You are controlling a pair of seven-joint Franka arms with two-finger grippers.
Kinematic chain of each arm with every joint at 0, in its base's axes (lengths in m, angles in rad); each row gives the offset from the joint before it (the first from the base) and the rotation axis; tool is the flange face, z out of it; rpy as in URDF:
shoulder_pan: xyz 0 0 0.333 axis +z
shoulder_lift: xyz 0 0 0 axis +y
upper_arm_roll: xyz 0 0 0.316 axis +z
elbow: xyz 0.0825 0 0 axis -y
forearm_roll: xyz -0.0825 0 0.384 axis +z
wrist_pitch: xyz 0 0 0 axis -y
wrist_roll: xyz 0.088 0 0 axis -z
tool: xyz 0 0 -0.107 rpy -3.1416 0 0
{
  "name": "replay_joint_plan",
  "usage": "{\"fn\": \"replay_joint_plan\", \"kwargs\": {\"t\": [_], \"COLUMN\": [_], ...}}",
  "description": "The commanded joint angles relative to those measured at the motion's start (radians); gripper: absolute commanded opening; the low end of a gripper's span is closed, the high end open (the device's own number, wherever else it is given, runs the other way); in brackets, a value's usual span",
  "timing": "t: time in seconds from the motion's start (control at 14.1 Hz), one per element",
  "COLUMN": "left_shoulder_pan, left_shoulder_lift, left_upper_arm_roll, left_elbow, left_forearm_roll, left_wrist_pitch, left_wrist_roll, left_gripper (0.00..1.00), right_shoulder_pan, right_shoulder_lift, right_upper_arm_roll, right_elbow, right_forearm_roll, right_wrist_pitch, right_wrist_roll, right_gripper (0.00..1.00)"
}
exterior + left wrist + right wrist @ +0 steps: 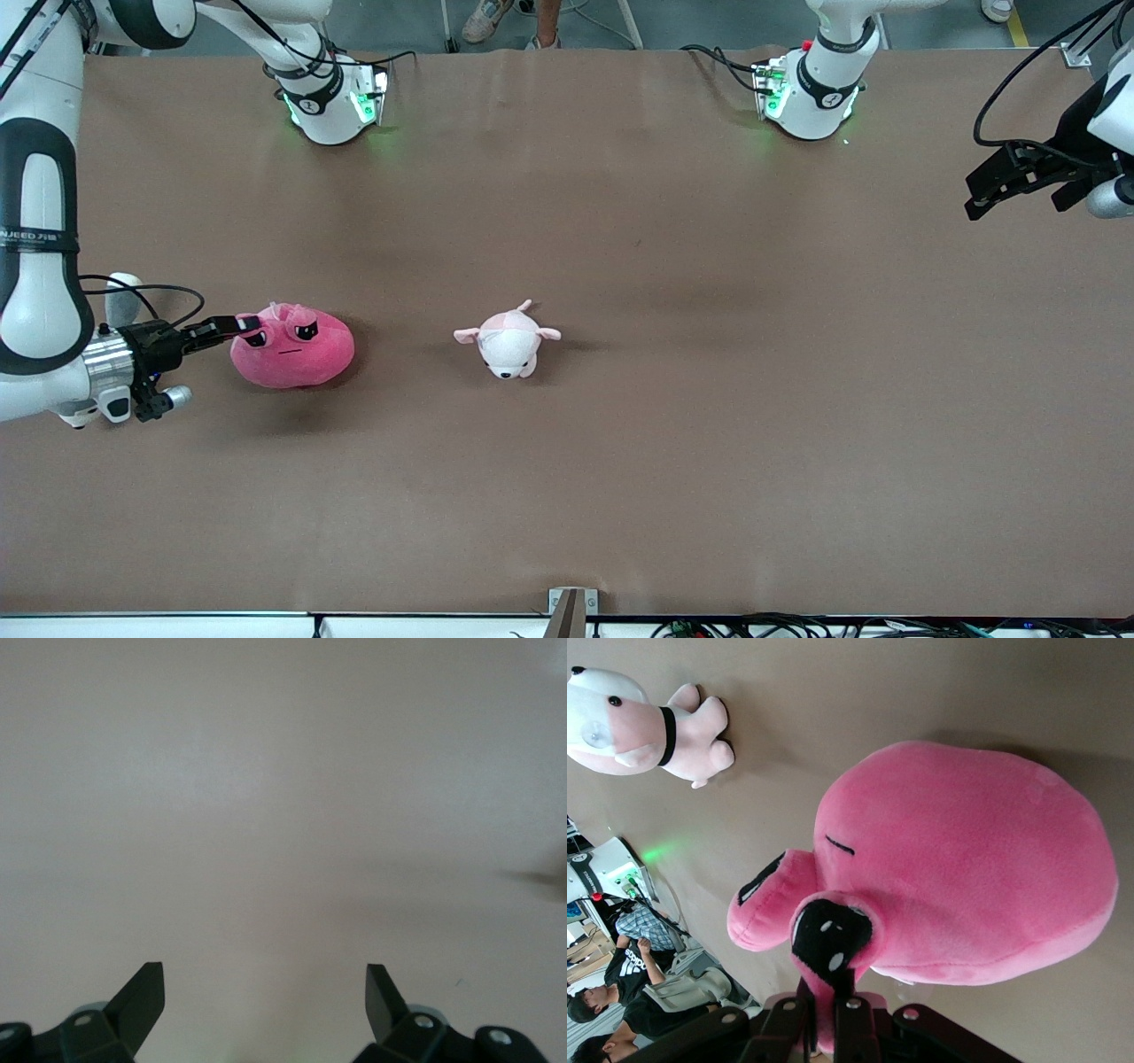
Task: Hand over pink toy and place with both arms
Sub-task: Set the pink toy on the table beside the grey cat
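The pink toy (pixel 297 347), a hot-pink round plush with angry black eyes, is held up above the table toward the right arm's end. My right gripper (pixel 241 326) is shut on the toy's edge by one eye; in the right wrist view the fingers pinch a fold of the pink toy (pixel 966 868) at my right gripper (pixel 831 1014). My left gripper (pixel 983 195) is open and empty, raised over the left arm's end of the table. In the left wrist view my left gripper (pixel 264 992) shows only bare table between its spread fingers.
A smaller pale pink-and-white plush animal (pixel 508 341) lies near the table's middle, beside the pink toy toward the left arm's end; it also shows in the right wrist view (pixel 629 722). A metal bracket (pixel 572 602) sits at the table's front edge.
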Motion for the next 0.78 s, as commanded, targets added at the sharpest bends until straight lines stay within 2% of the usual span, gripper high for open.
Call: {"fn": "replay_joint_plan", "kwargs": {"t": [0.0, 0.14, 0.71], "left_shoulder_pan": [-0.005, -0.005, -0.006], "left_shoulder_lift": [-0.007, -0.010, -0.007], "left_upper_arm_roll": [-0.002, -0.002, -0.003], "left_elbow": [-0.004, -0.002, -0.002], "left_forearm_roll": [-0.013, -0.015, -0.013], "left_wrist_pitch": [0.008, 0.008, 0.008], "left_wrist_roll": [-0.012, -0.016, -0.014], "left_gripper": [1.00, 1.00, 1.00], "right_shoulder_pan": [-0.015, -0.020, -0.022], "right_shoulder_lift": [0.011, 0.011, 0.019], "right_upper_arm_roll": [0.018, 0.017, 0.015], "right_elbow": [0.024, 0.024, 0.018], "right_forearm_roll": [0.045, 0.114, 0.099], "right_wrist_pitch": [-0.018, -0.028, -0.018], "right_wrist_roll": [-0.003, 0.003, -0.025], "right_gripper": [0.02, 0.02, 0.02]}}
